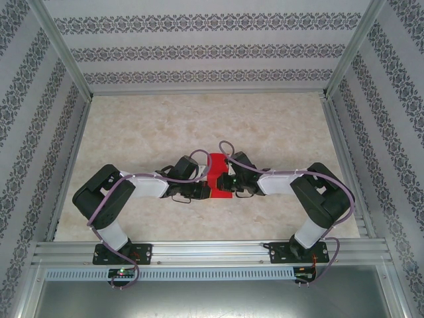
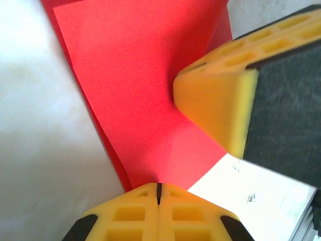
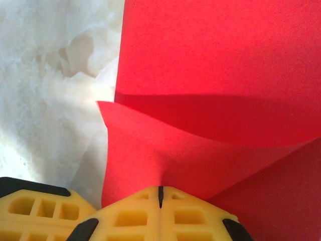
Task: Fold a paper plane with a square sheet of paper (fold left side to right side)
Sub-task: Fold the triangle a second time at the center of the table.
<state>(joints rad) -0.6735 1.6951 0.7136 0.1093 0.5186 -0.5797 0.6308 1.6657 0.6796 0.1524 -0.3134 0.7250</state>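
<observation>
Both my left jaws and my right jaws are clamped on the red paper [image 1: 217,165] at the middle of the bench [image 1: 165,126]; it is bent over itself but has no pointed shape, so I judge most folds remain.

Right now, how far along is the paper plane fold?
Done: the square sheet of paper already lies in overlapping layers. In hand: left pincer and right pincer are both shut on it, one layer bowed up. Left: pressing the crease flat and later folds; no pointed dart yet.
</observation>
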